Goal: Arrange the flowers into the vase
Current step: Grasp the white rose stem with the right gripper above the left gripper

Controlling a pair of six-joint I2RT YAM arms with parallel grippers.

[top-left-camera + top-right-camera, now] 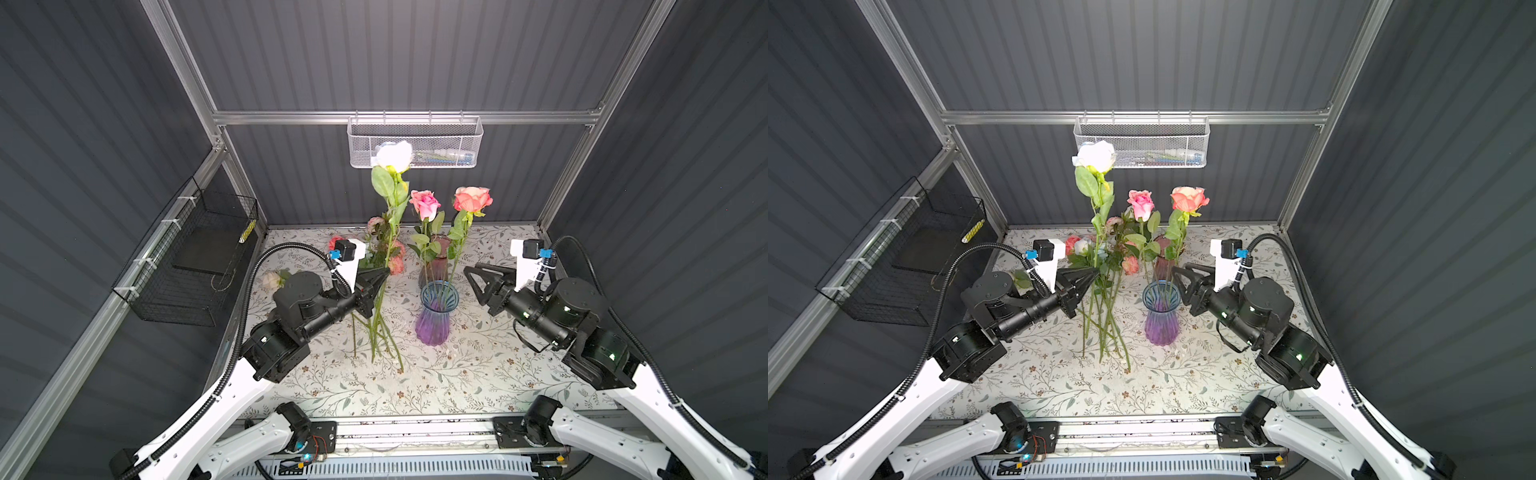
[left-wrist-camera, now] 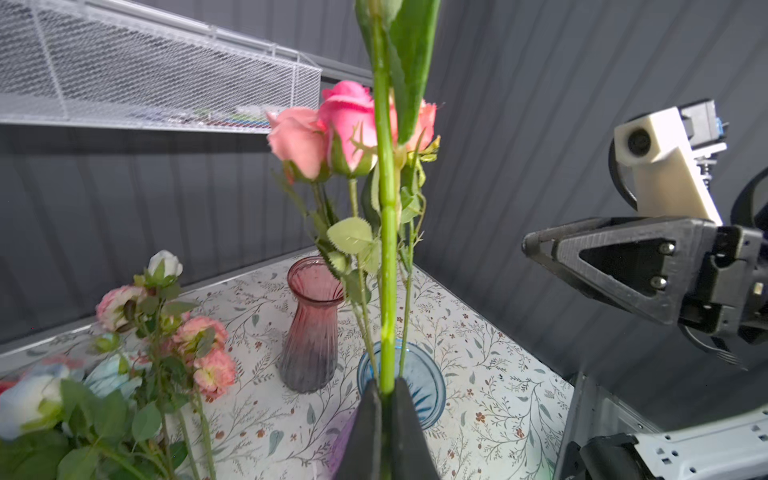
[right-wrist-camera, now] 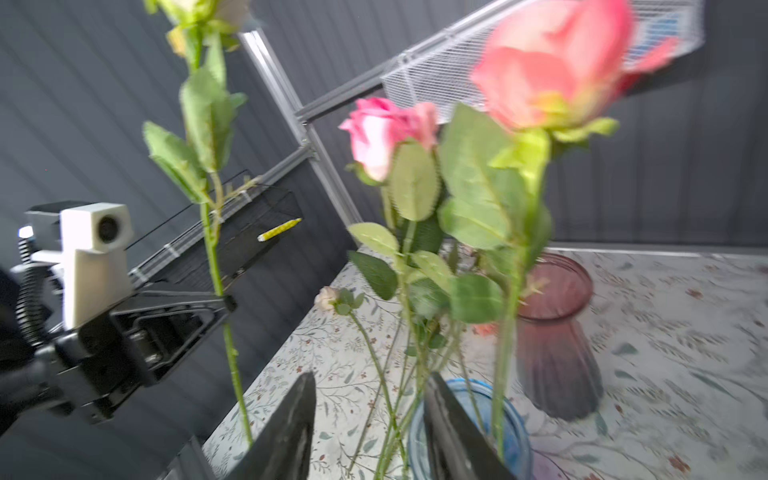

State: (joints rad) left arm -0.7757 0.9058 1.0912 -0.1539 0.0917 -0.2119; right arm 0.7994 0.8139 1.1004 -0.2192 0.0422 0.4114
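The left gripper (image 1: 386, 272) is clenched on the white rose (image 1: 384, 183), pinching bare stem below the leaves. The rose stands upright, bloom high, with its lower end hanging under the jaws. It is at 9 o'clock from the blue vase (image 1: 438, 307), near the rim but not yet over the mouth. The right gripper (image 1: 471, 270) is moving at 3 o'clock from that vase, jaws apart and holding nothing.

These flowers look light but top-heavy. The stem seems thin, fairly stiff and smooth, so it could twist or slide in a loose pinch. Petals and leaves look soft and easy to crush. The leafless stretch of stem, low enough for the tip to lead into the mouth, seems the best place to hold.

Count:
- There are two vases, the blue one and a pink vase (image 1: 436, 257) at 12 o'clock from it, which looks empty.
- The blue vase holds a pink rose (image 1: 424, 203) and a coral rose (image 1: 472, 198). The left wrist view hints at a third bloom.
- One rose is held.
- A loose pile (image 1: 384, 253) lies on the table (image 1: 498, 374) at 10 o'clock, too tangled to count.
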